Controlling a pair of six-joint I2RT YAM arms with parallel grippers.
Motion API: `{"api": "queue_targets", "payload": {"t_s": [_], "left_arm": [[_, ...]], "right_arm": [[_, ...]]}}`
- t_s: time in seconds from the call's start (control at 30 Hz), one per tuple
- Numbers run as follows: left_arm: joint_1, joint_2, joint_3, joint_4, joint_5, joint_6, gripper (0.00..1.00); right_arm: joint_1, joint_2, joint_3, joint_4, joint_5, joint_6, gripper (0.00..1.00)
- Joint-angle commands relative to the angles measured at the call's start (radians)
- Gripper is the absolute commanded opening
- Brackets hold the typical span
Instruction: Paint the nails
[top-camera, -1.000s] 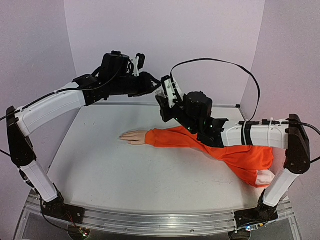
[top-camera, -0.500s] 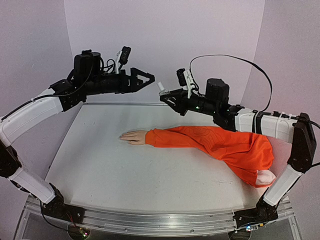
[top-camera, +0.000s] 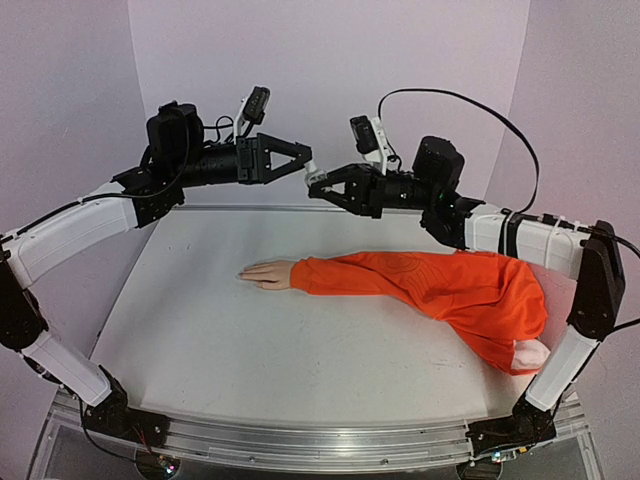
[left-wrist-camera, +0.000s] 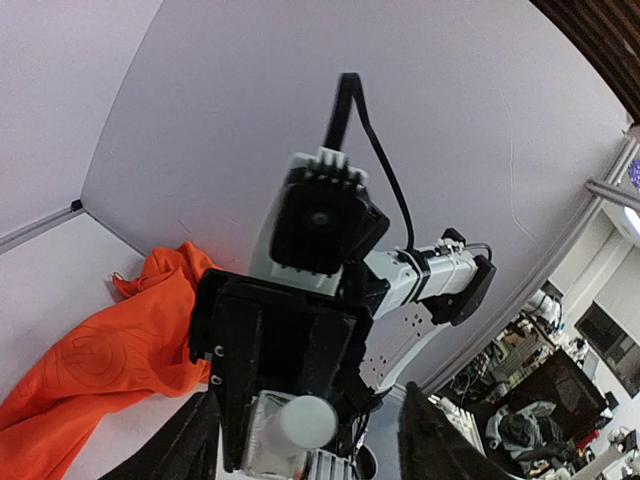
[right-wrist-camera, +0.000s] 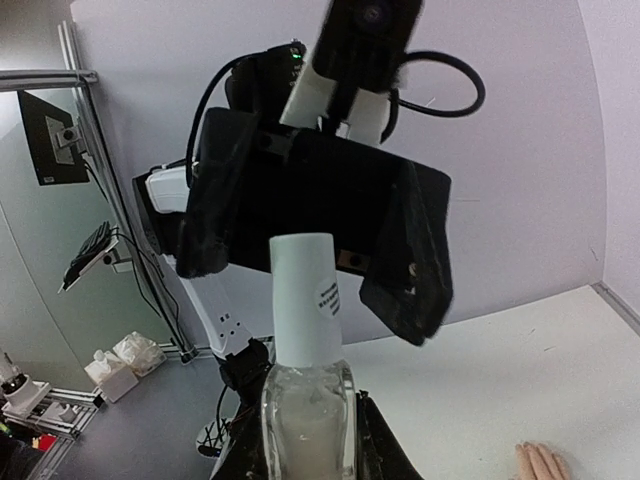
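The pale mannequin hand lies flat on the table, sticking out of the orange sleeve; its nails are too small to make out. Its fingertips show at the bottom right of the right wrist view. My right gripper is raised at the back and is shut on a small clear bottle with a white cap. My left gripper is open and faces it, with its jaws on either side of the cap's end.
The orange sleeve's bunched end lies by the right arm's base. The table's grey surface spreads in front of the hand. Lilac walls close in the back and sides.
Both arms have untangled and risen. The right gripper with the bottle has turned towards the left gripper, and the two have closed the gap between them.
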Motion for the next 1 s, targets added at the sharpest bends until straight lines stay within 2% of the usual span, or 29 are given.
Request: {"api": "queue_targets", "payload": {"t_s": [0.0,0.3,0.37,0.5,0.57,0.6,0.63,0.7,0.77,0.83,0.97], "left_arm": [[-0.012,-0.003,0.010,0.109,0.046,-0.015,0.56],[-0.039,0.024,0.006,0.109,0.026,0.013,0.30],[-0.040,0.025,0.001,0.104,0.006,0.019,0.19],[-0.043,0.018,-0.001,0.055,-0.066,0.061,0.06],[-0.053,0.012,0.008,-0.005,-0.146,0.099,0.01],[-0.060,0.009,0.015,-0.049,-0.207,0.119,0.00],[-0.069,0.007,0.021,-0.093,-0.288,0.131,0.00],[-0.080,0.011,0.031,-0.167,-0.430,0.124,0.00],[-0.080,0.027,0.050,-0.226,-0.524,0.088,0.00],[-0.080,0.050,0.078,-0.257,-0.536,0.073,0.00],[-0.080,0.091,0.143,-0.305,-0.482,0.073,0.04]], "right_arm": [[0.000,0.016,0.037,0.130,-0.056,0.071,0.00],[0.000,0.014,0.027,0.150,-0.012,0.074,0.00],[0.000,0.011,0.022,0.149,0.000,0.066,0.00],[-0.004,-0.019,-0.016,0.141,0.109,0.017,0.00],[-0.004,-0.050,-0.041,0.068,0.273,-0.057,0.00],[0.001,-0.066,-0.044,0.009,0.396,-0.111,0.00],[0.020,-0.080,-0.046,-0.053,0.582,-0.167,0.00],[0.123,-0.099,-0.060,-0.106,1.125,-0.308,0.00],[0.245,-0.064,-0.089,0.014,1.607,-0.541,0.00],[0.286,-0.022,-0.082,0.130,1.719,-0.665,0.00],[0.294,0.014,-0.044,0.091,1.595,-0.695,0.00]]}}
